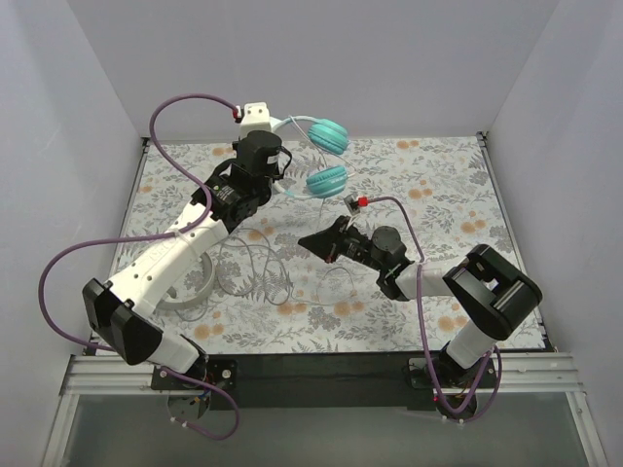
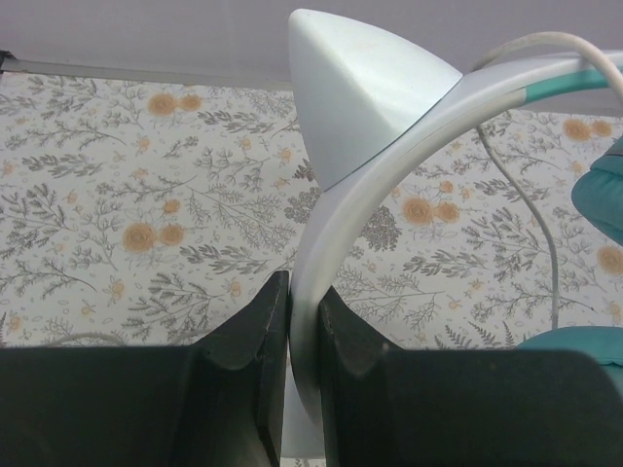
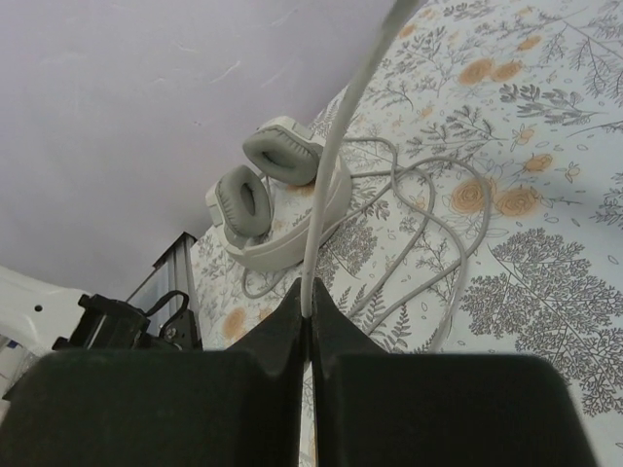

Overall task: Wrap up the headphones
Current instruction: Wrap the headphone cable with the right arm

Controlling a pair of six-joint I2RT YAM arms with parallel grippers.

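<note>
Two-arm view of a flowered desk [image 1: 443, 190]. The left tool [image 2: 303, 297] is pressed onto the pale headband [image 2: 336, 229] of the teal headphones [image 1: 329, 136], holding them raised near the far edge, left of its middle. The right tool [image 3: 309, 300], over the middle of the desk, pinches a thin pale cable [image 3: 336, 146] that runs upward; which pair it belongs to cannot be told. The white-grey headphones [image 3: 277, 190] lie by the left edge, partly under the left arm, with loose cable loops [image 3: 433, 229] beside them.
</note>
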